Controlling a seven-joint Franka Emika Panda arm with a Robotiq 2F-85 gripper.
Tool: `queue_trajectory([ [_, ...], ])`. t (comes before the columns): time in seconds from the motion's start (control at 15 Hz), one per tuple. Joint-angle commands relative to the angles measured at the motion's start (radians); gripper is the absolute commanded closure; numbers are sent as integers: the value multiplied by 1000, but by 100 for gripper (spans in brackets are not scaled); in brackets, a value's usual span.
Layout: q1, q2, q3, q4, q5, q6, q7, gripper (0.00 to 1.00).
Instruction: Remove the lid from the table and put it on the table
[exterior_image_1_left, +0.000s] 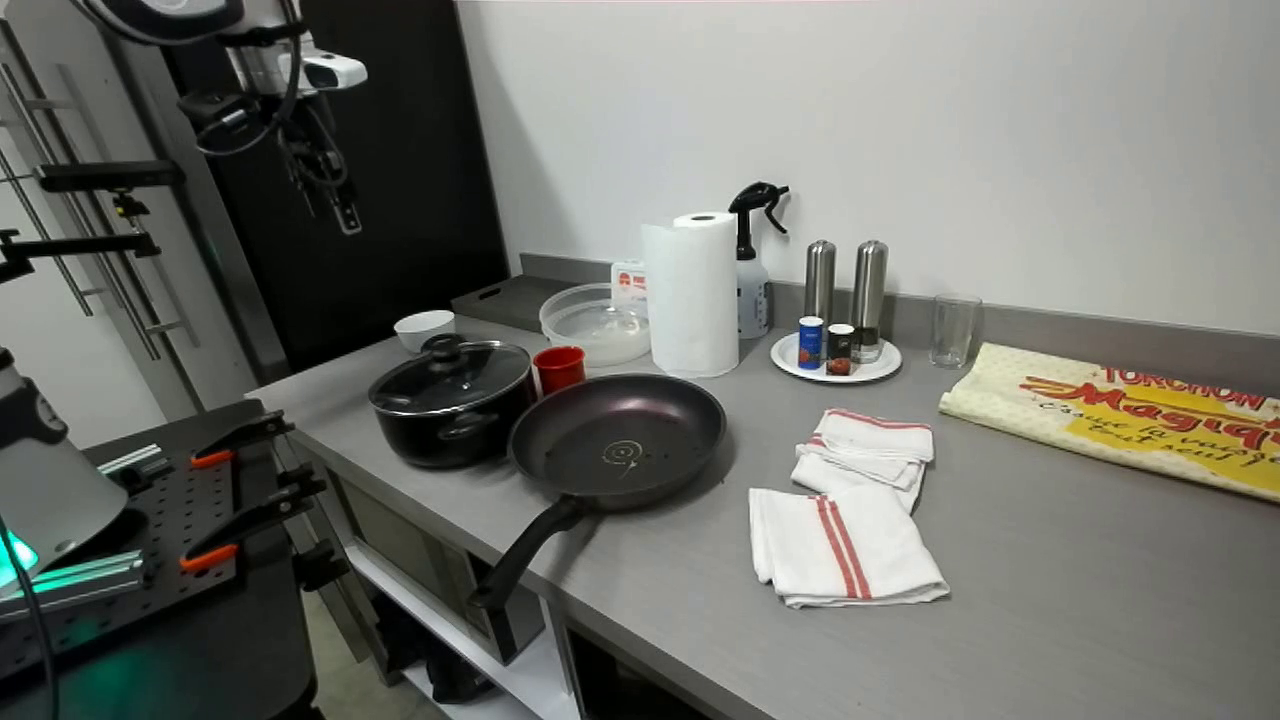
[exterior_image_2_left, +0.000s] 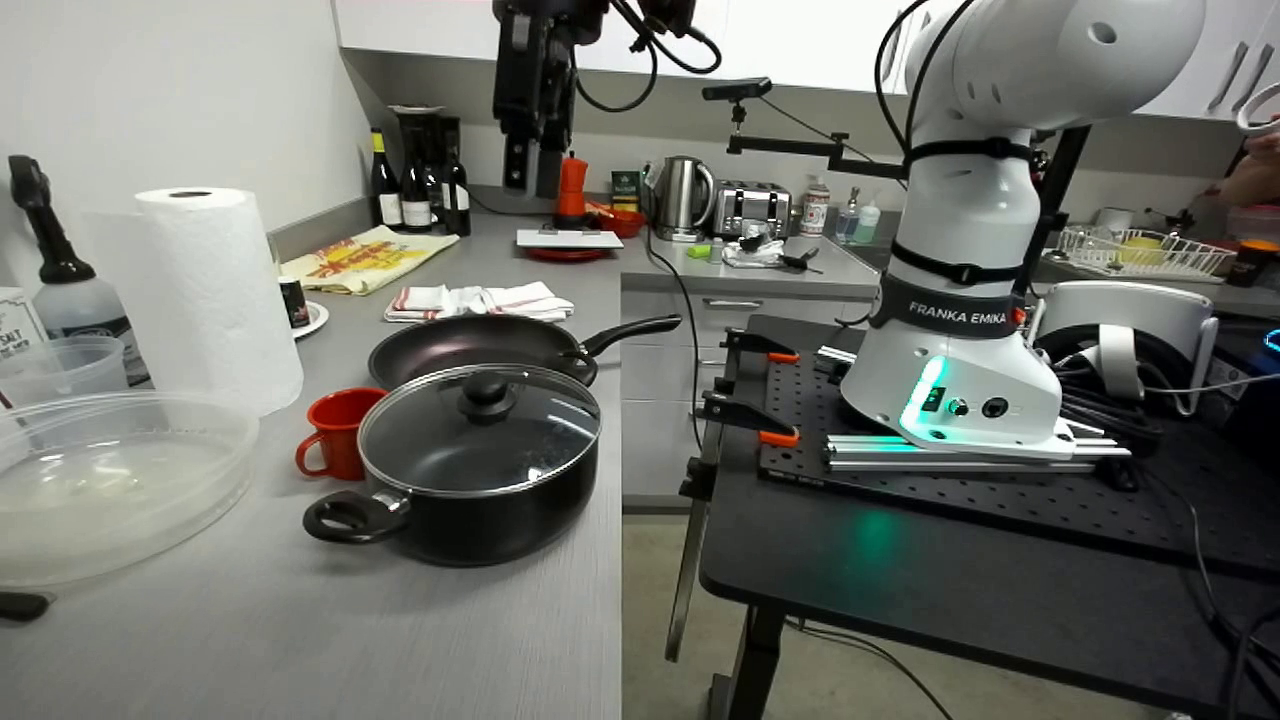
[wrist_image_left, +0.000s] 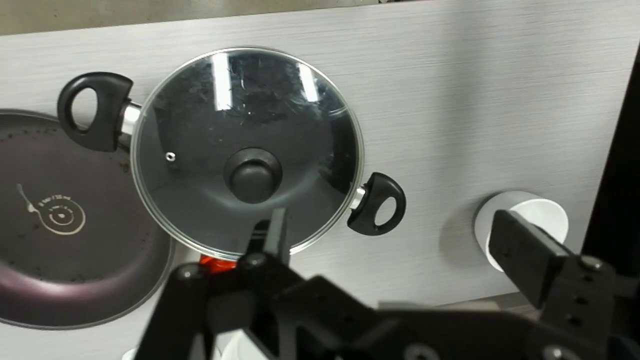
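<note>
Lid (wrist_image_left: 247, 142): glass, low-domed, lying level on the black pot (exterior_image_2_left: 500, 527), covering its mouth.
Pot: standing on the grey table (exterior_image_1_left: 1050, 610), close to the near edge, towards the left in an exterior view.
Claw (wrist_image_left: 392, 242): spread wide in the wrist view, gripping nothing; hanging high and pointing down, well apart from the lid in both exterior views.
Frying pan (exterior_image_1_left: 622, 455): right of the pot, reaching past the near edge with its long handle (exterior_image_1_left: 527, 552); touching the pot or not, cannot tell.
Cup (exterior_image_1_left: 560, 371): red, just beyond the pot, on the far side.
Bowl (exterior_image_1_left: 425, 330): white, far side, left of the cup.
Cloths (exterior_image_1_left: 850, 535): folded, right of the frying pan.
</note>
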Motion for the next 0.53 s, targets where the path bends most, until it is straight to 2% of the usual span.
queue_trajectory([
  [0.0, -59, 139, 28, 77, -92, 19, 78, 0],
  [0.47, -116, 344, 37, 172, -248, 19, 215, 0],
])
